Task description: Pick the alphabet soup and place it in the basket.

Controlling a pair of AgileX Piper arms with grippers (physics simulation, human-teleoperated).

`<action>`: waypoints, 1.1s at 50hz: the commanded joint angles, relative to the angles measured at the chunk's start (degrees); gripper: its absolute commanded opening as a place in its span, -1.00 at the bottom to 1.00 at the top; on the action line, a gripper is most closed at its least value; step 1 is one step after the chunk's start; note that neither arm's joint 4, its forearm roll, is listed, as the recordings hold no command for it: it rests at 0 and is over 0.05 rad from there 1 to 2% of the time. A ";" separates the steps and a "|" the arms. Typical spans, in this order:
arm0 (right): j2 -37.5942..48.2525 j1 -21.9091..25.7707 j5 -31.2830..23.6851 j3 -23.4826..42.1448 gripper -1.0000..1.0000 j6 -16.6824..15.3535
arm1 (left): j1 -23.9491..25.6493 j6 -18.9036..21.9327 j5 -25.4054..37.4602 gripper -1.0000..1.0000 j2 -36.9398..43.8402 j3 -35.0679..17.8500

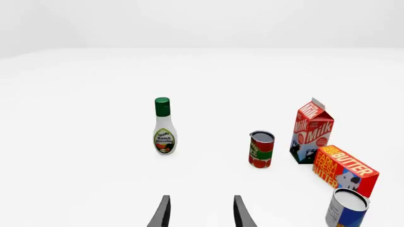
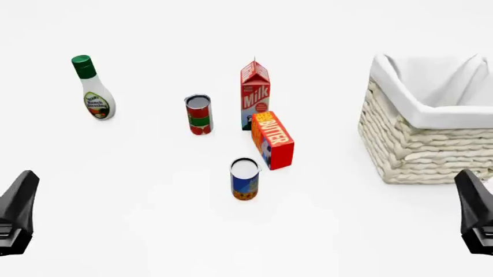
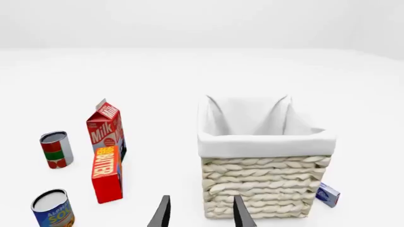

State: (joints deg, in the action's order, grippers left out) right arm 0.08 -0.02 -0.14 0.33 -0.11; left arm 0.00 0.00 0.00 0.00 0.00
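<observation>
- Left wrist view: the left gripper (image 1: 201, 213) shows two dark fingers (image 1: 162, 213) with a clear gap between them, and nothing is held there.
- Ahead of these fingers, on the white worktop (image 1: 82, 156), stands the ranch dressing bottle (image 1: 164, 126) with a green cap, upright and alone.
- Further to the side stand the red-and-green can (image 1: 260, 149), the milk carton (image 1: 311, 132) and the butter box (image 1: 344, 170); the milk carton and the butter box are just beside each other.
- The alphabet soup (image 1: 346, 208) is at the edge of this picture, near the butter box, upright, and partly cut by the frame.
- Front view: the alphabet soup (image 2: 245, 179) stands upright near the middle of the worktop (image 2: 138, 190), just in front of the butter box (image 2: 273, 139), apart from both arms.
- The basket (image 2: 419, 147) sits at the right side, well apart from the soup can; its white cloth lining folds over the rim.
- The left gripper (image 2: 17, 210) and the right gripper (image 2: 476, 210) appear only as dark shapes at the lower corners; from here I cannot tell how wide they stand.
- Right wrist view: the right gripper (image 3: 201, 213) has its fingers (image 3: 240, 213) parted and holding nothing, pointing at the basket (image 3: 265, 187).
- The alphabet soup (image 3: 52, 209) stands beside the butter box (image 3: 106, 174), outside the basket.
- A small blue-and-white box (image 3: 328, 194) lies behind the basket's corner.
</observation>
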 commanded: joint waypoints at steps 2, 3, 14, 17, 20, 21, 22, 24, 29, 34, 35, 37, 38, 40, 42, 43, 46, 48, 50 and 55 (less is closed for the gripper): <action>0.08 0.37 -0.01 -0.06 1.00 0.11 | 0.00 0.00 0.00 1.00 0.00 0.00; 0.08 0.37 -0.03 -0.06 1.00 0.13 | 0.00 0.00 0.00 1.00 0.00 0.00; 0.01 1.00 -0.64 0.79 1.00 -0.05 | 0.00 0.00 0.00 1.00 0.00 0.00; 0.33 1.15 -0.59 1.15 1.00 -0.08 | 0.00 0.00 0.00 1.00 0.00 0.00; 0.48 2.01 -0.97 1.85 1.00 -0.36 | 0.00 0.00 0.00 1.00 0.00 0.00; 0.48 2.01 -0.98 1.86 1.00 -0.36 | 0.00 0.00 0.00 1.00 0.00 0.00; 0.15 2.29 -1.55 2.21 1.00 -0.38 | 0.00 0.00 0.00 1.00 0.00 0.00; 0.21 2.86 -2.00 3.09 1.00 -0.32 | 0.00 0.00 0.00 1.00 0.00 0.00; 1.95 4.43 -1.46 5.20 1.00 -1.00 | 0.00 0.00 0.00 1.00 0.00 0.00; 2.27 6.04 -2.12 7.03 1.00 -1.39 | 0.00 0.00 0.00 1.00 0.00 0.00; 2.42 6.25 -2.16 7.29 1.00 -1.43 | 0.00 0.00 0.00 1.00 0.00 0.00; 2.72 6.92 -2.15 7.80 1.00 -1.60 | 0.00 0.00 0.00 1.00 0.00 0.00; 2.79 7.13 -2.15 7.95 1.00 -1.69 | 0.00 0.00 0.00 1.00 0.00 0.00; 3.02 7.40 -2.05 8.18 1.00 -1.75 | 0.00 0.00 0.00 1.00 0.00 0.00; 3.22 8.00 -2.11 8.70 1.00 -1.90 | 0.00 0.00 0.00 1.00 0.00 0.00; 3.84 8.50 -1.60 8.93 1.00 -2.08 | 0.00 0.00 0.00 1.00 0.00 0.00; 4.52 9.08 -1.03 9.08 1.00 -2.28 | 0.00 0.00 0.00 1.00 0.00 0.00; 5.46 10.01 -0.25 9.31 1.00 -2.53 | 0.00 0.00 0.00 1.00 0.00 0.00; 5.98 10.61 0.13 9.49 1.00 -2.59 | 0.00 0.00 0.00 1.00 0.00 0.00; 8.19 12.19 2.51 9.05 1.00 -2.66 | 0.00 0.00 0.00 1.00 0.00 0.00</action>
State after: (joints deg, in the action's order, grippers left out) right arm 5.20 9.33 -0.27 8.82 -2.30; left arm 0.00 0.00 0.00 0.00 0.00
